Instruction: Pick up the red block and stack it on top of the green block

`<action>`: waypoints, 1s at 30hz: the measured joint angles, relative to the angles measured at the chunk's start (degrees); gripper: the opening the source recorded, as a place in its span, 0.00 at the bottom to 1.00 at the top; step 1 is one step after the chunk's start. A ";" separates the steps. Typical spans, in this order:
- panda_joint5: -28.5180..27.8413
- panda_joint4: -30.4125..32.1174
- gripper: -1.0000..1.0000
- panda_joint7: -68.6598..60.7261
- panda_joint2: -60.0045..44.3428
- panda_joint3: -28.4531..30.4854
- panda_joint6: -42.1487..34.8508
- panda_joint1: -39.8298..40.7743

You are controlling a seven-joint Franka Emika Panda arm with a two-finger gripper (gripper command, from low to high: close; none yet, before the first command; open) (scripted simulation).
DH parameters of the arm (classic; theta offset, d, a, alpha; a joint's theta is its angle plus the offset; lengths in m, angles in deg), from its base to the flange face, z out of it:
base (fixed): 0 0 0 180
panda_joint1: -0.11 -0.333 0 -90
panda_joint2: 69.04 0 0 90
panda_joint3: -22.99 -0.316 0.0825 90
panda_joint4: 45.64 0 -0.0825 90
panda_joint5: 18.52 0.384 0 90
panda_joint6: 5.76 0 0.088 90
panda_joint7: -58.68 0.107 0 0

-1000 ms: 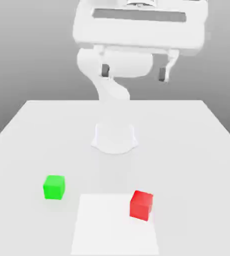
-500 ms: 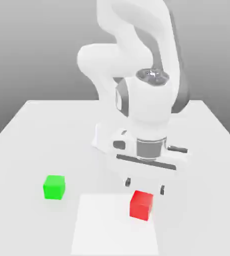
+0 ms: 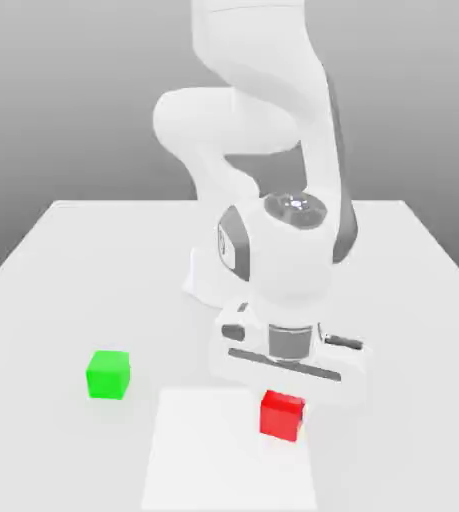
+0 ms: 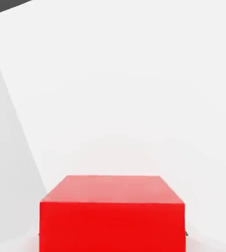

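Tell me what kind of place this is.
Probably a simulated robot workspace: a white robot arm rises from a plain pale table, with a matte green cube and a red cube set out as test blocks.

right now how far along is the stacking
Reaching the red block looks done: the fingers are shut on it. In hand is the grasp, the block still low at the white patch. Left: lift it and set it on the green block, whose top is bare.

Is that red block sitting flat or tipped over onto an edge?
Flat. In the exterior view the red block rests level at the white sheet, its top face facing up beneath the tool.
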State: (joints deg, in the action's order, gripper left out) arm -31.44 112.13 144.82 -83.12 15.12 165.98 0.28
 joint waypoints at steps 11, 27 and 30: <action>11.41 1.75 0.00 -8.28 11.97 -6.05 -9.75 3.19; 11.26 9.67 0.00 22.81 25.46 8.78 -15.66 28.19; 11.26 9.74 0.00 25.31 20.53 10.03 -10.57 30.27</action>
State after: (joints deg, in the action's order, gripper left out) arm -20.19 121.87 170.13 -62.59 25.15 155.41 30.55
